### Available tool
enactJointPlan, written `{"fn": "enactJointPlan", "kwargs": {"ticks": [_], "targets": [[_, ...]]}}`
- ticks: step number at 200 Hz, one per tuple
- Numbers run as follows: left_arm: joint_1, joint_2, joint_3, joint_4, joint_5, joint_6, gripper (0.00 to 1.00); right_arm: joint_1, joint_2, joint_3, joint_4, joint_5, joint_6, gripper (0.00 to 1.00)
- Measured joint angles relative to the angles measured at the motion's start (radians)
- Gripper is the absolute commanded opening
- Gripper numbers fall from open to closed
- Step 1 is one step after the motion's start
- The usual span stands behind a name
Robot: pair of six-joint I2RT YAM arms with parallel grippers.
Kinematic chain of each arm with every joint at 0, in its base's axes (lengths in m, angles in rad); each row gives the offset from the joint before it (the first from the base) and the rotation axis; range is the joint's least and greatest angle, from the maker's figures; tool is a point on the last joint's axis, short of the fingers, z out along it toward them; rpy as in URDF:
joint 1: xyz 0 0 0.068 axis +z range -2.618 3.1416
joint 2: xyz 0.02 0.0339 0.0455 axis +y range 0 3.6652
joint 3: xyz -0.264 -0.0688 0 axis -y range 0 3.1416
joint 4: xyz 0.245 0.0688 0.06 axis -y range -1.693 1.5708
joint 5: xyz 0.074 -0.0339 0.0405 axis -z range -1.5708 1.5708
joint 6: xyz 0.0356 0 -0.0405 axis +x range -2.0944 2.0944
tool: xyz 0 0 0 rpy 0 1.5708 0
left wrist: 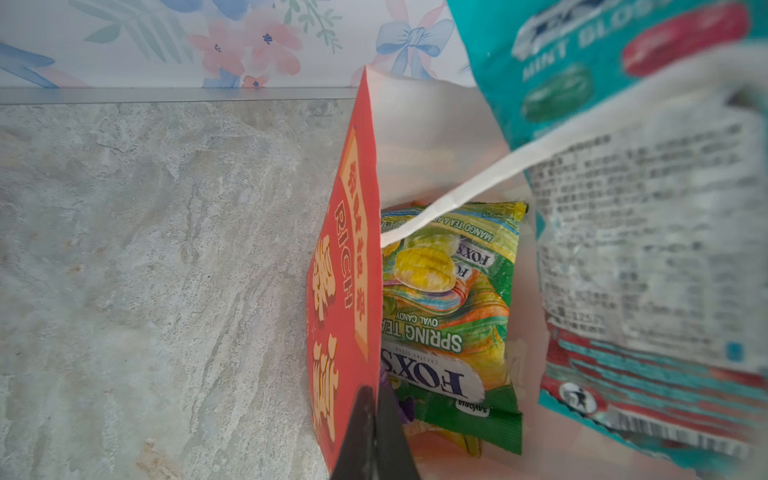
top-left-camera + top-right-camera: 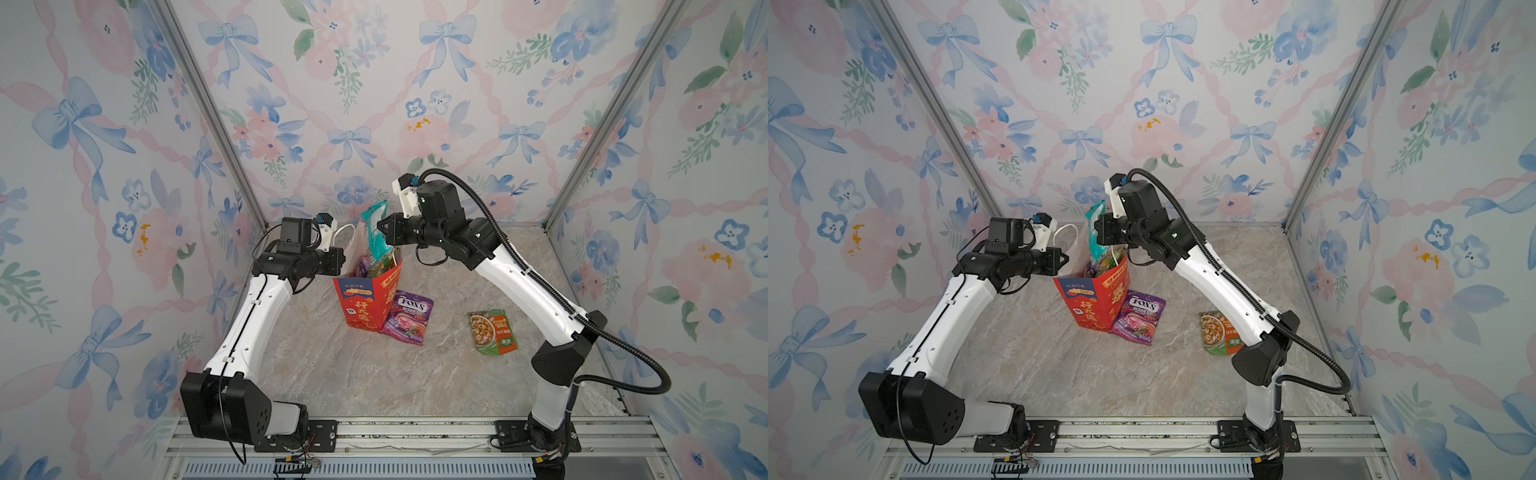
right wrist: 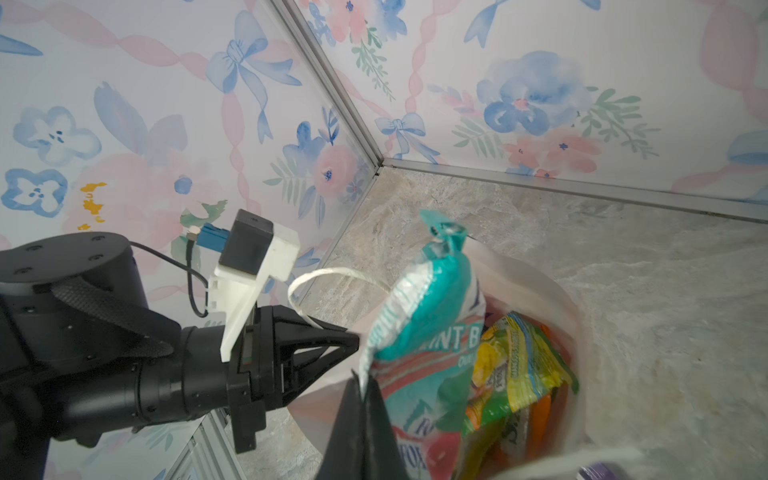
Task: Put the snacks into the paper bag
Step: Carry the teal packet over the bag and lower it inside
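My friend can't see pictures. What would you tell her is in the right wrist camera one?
The right pincer pinches a teal snack packet, its lower end in the open paper bag next to yellow-green packets. The left pincer grips the bag's rim beside a white cord handle.

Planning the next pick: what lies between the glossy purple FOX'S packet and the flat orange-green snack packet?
Only bare marble tabletop between purple packet and orange-green packet, clear in both top views.
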Motion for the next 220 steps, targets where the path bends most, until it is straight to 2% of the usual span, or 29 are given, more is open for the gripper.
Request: {"fn": "enactJointPlan", "kwargs": {"ticks": [50, 95, 152, 220], "targets": [[0.000, 0.000, 0.000, 0.000, 0.000, 0.000, 0.00, 0.006, -0.094, -0.136, 0.053, 0.021, 0.020, 0.00], [0.000, 0.000, 0.000, 0.000, 0.000, 0.000, 0.00, 0.018, -0.109, -0.211, 0.108, 0.028, 0.061, 0.00], [0.000, 0.000, 0.000, 0.000, 0.000, 0.000, 0.00, 0.030, -0.091, -0.214, 0.164, 0.031, 0.103, 0.00], [0.000, -0.003, 0.000, -0.001, 0.000, 0.000, 0.00, 0.039, 0.026, -0.154, 0.176, 0.031, 0.143, 0.00]]}}
